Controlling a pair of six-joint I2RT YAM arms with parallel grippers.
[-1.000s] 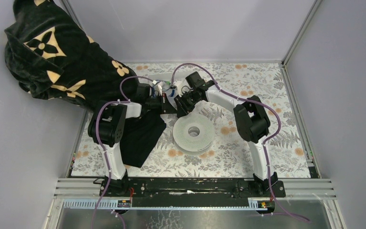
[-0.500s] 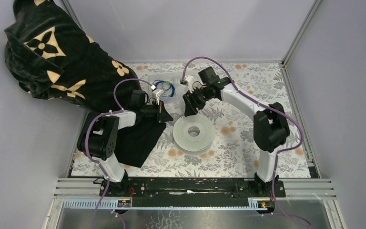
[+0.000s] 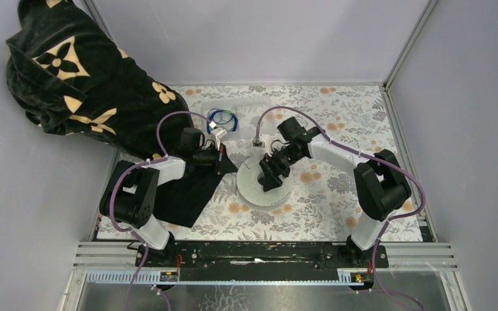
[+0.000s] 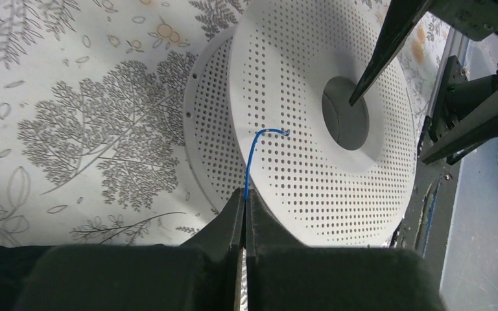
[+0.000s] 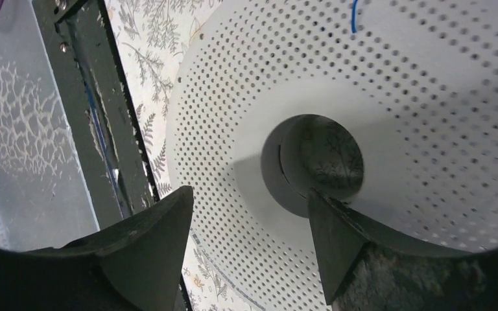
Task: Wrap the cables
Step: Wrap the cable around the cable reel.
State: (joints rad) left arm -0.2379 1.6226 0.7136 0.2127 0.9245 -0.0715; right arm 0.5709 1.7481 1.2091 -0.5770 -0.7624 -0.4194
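Note:
A white perforated spool (image 3: 259,188) lies flat at the table's middle. My left gripper (image 3: 232,167) sits at its left rim, shut on a thin blue cable (image 4: 251,152). The cable curves up from the left gripper (image 4: 245,195) and its end is tucked into a hole in the spool's top flange (image 4: 311,162). My right gripper (image 3: 273,173) hangs open just over the spool. In the right wrist view the right gripper (image 5: 249,202) has one fingertip at the hub hole (image 5: 321,155) and the other out near the flange rim. More blue cables (image 3: 222,119) lie coiled behind the spool.
The coiled cables rest on a clear plastic bag (image 3: 246,110). A black patterned garment (image 3: 84,84) fills the back left, with black cloth (image 3: 191,188) under the left arm. Grey walls and a metal rail (image 3: 266,253) bound the floral table.
The right gripper has come from behind the spool down over its hub and opened wide. The left gripper has shifted slightly nearer the spool's rim, still shut on the cable.

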